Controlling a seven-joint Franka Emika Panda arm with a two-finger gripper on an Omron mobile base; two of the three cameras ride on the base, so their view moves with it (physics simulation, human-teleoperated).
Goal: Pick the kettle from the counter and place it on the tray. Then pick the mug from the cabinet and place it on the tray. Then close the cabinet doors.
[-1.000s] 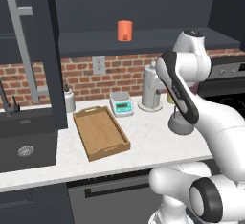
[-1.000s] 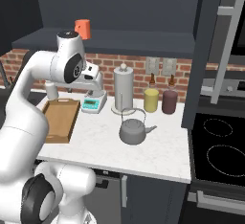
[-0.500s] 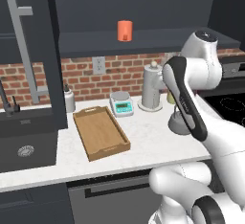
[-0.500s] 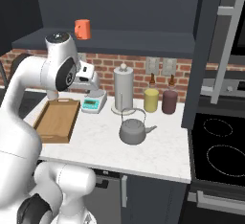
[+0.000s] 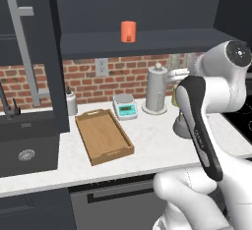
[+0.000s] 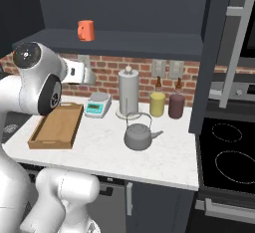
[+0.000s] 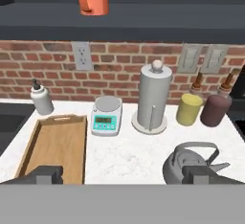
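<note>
The dark grey kettle [image 6: 139,133] stands on the white counter [image 6: 99,145], in front of the paper-towel cylinder. In the hand view, the kettle [image 7: 189,163] sits low on the right and the wooden tray [image 7: 55,146] low on the left. The tray [image 5: 103,135] holds nothing. Up in the open cabinet, the orange-red mug [image 5: 128,31] rests on the dark shelf [image 6: 124,39]. My gripper [image 7: 123,176] is open with nothing between its fingers. It hovers above the counter's front, between the tray and the kettle. My arm hides most of the kettle in the left base view.
Along the brick wall stand a soap bottle [image 7: 42,98], a kitchen scale [image 7: 107,115], the tall paper-towel cylinder [image 7: 153,98], a yellow jar [image 7: 189,109] and a maroon jar [image 7: 215,108]. The sink [image 5: 27,153] lies left, the stove [image 6: 234,152] right. Both cabinet doors [image 5: 29,52] [image 6: 224,43] hang open.
My arm's upper links have swung outward toward the edges of both base views, and the hand has shifted slightly. Kettle, mug and tray have stayed where they were.
</note>
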